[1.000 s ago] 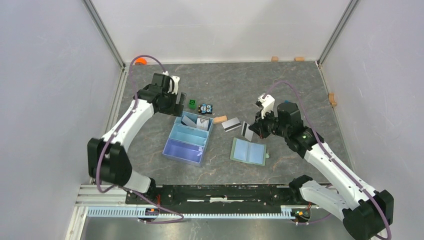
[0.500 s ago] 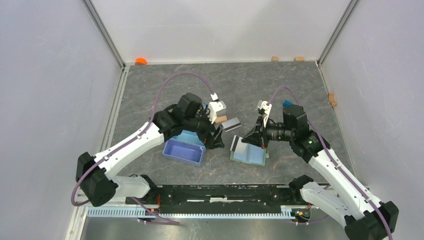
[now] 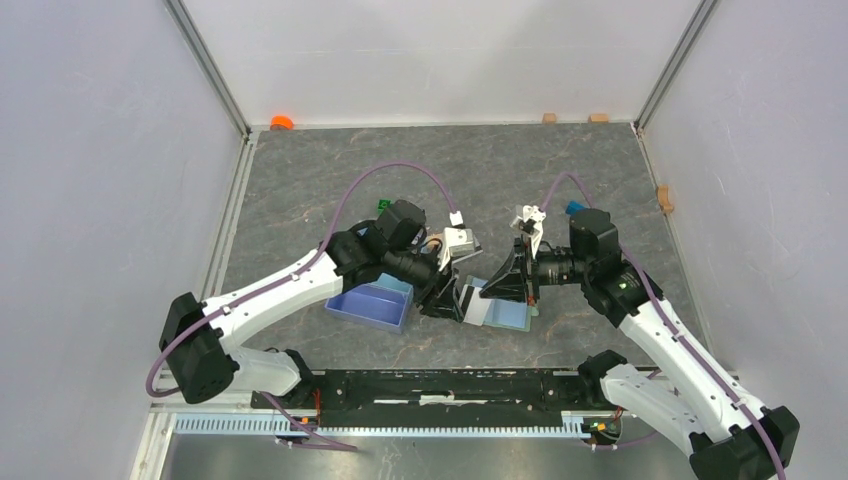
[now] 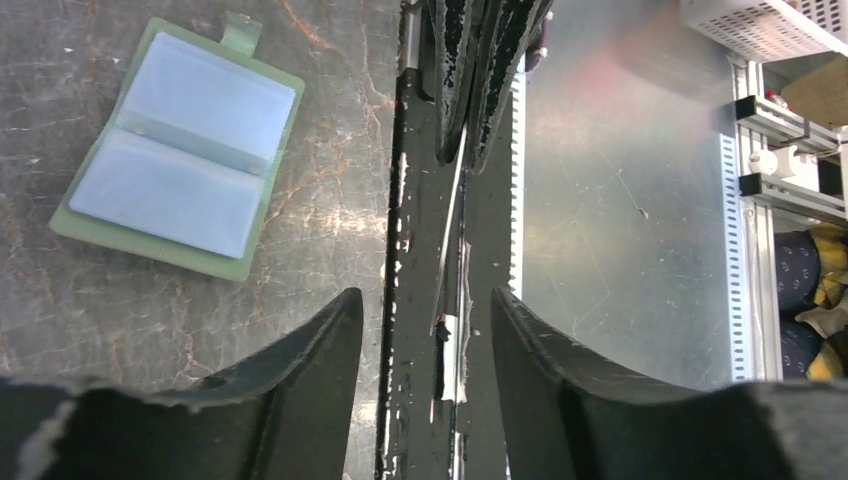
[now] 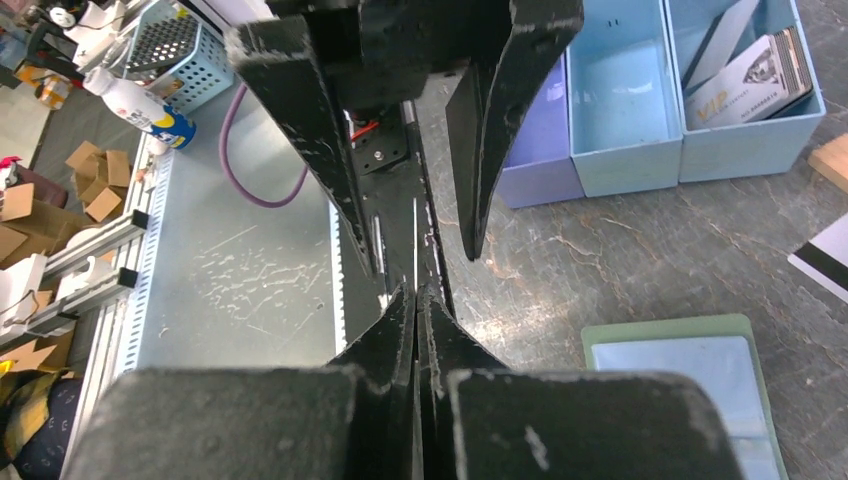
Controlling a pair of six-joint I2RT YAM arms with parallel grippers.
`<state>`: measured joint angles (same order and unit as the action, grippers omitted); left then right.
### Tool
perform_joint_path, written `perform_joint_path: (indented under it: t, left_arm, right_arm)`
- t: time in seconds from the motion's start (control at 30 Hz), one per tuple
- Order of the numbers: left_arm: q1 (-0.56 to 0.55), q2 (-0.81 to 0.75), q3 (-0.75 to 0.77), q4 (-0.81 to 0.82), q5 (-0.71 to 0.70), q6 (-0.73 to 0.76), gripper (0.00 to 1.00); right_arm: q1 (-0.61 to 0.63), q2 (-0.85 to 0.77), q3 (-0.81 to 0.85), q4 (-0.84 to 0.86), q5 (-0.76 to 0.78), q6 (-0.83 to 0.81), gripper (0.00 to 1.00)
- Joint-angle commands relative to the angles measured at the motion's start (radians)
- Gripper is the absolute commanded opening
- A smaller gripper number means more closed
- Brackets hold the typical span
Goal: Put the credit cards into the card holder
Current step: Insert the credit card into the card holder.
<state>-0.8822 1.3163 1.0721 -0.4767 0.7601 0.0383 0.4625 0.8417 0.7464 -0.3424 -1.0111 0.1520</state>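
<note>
Ok so, grey marbled desk, both arms reaching in to meet dead centre. Left arm runs low and long from its base at 7 o'clock toward the middle, with its wrist laid over the far end of the light blue tray. Right arm comes up from 5 o'clock, elbow bent, forearm level and pointing toward 9.

The card holder lies open and flat at the tray's 3 o'clock, pale blue slots facing up. The claws meet right at its 9 o'clock edge.

Right claw is pinched tight on a credit card, which shows edge-on in both wrist views. Left claw is about half spread, one finger on either side of that same card with a gap on both sides, so no contact. More credit cards sit in the tray's end compartment, and a striped card lies on the desk near the holder.

A second ago the left arm was folded way back at the tray's 11 o'clock, and the right claw held the card up at the holder's 12. Both have swung in since.
</note>
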Motion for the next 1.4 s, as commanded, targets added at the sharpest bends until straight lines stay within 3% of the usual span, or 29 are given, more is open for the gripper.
perform_joint_path:
  t: [0.0,0.13,0.23,0.27,0.3,0.4,0.47,0.53,0.67,0.8,0.9,1.0,1.03,1.07,1.17,1.23,1.37]
  left_arm:
    - [-0.026,0.005,0.004,0.064,0.044,-0.053,0.52]
    - [-0.042,0.015,-0.003,0.076,0.045,-0.069,0.35]
    - [-0.050,0.020,-0.010,0.100,0.052,-0.088,0.12]
    - [-0.051,0.019,-0.014,0.113,0.053,-0.098,0.05]
    - [-0.052,0.014,-0.019,0.124,0.052,-0.109,0.02]
    - [-0.052,-0.023,-0.055,0.199,0.012,-0.152,0.02]
    - [-0.052,-0.059,-0.086,0.261,-0.027,-0.187,0.02]
    - [-0.052,-0.087,-0.116,0.328,-0.047,-0.225,0.02]
    - [-0.051,-0.111,-0.147,0.402,-0.046,-0.275,0.02]
    - [-0.052,-0.102,-0.146,0.406,-0.038,-0.283,0.02]
    - [-0.052,-0.090,-0.146,0.405,-0.038,-0.289,0.02]
    - [-0.052,-0.073,-0.140,0.401,-0.040,-0.301,0.05]
    - [-0.052,-0.066,-0.136,0.391,-0.051,-0.305,0.14]
    - [-0.052,-0.056,-0.129,0.375,-0.069,-0.307,0.31]
    - [-0.052,-0.021,-0.103,0.316,-0.191,-0.323,0.69]
    - [-0.052,0.013,-0.089,0.297,-0.264,-0.363,0.76]
    - [-0.053,0.109,-0.067,0.318,-0.348,-0.485,0.80]
  right_arm:
    - [-0.003,0.000,0.011,0.107,-0.068,0.070,0.00]
    - [-0.003,0.001,-0.014,0.154,-0.079,0.101,0.00]
    - [-0.002,0.008,-0.019,0.160,-0.073,0.104,0.01]
    - [-0.004,0.009,-0.018,0.160,-0.065,0.105,0.08]
    - [-0.002,0.009,-0.017,0.158,-0.043,0.108,0.22]
    - [-0.002,-0.004,-0.022,0.169,0.037,0.124,0.64]
    - [-0.002,-0.018,-0.053,0.230,0.051,0.172,0.73]
    - [-0.002,-0.033,-0.094,0.307,0.051,0.230,0.74]
    - [-0.002,-0.064,-0.187,0.501,0.050,0.372,0.65]
    - [-0.003,-0.090,-0.276,0.678,0.052,0.504,0.45]
    - [-0.002,-0.099,-0.314,0.782,0.064,0.580,0.24]
    - [-0.003,-0.095,-0.324,0.777,0.100,0.590,0.00]
    - [-0.002,-0.094,-0.317,0.741,0.137,0.570,0.00]
    - [-0.004,-0.092,-0.300,0.662,0.176,0.536,0.00]
    - [-0.016,-0.058,-0.210,0.361,0.341,0.390,0.00]
    - [-0.029,-0.030,-0.161,0.210,0.438,0.319,0.00]
    - [-0.099,0.010,-0.154,0.089,0.527,0.262,0.00]
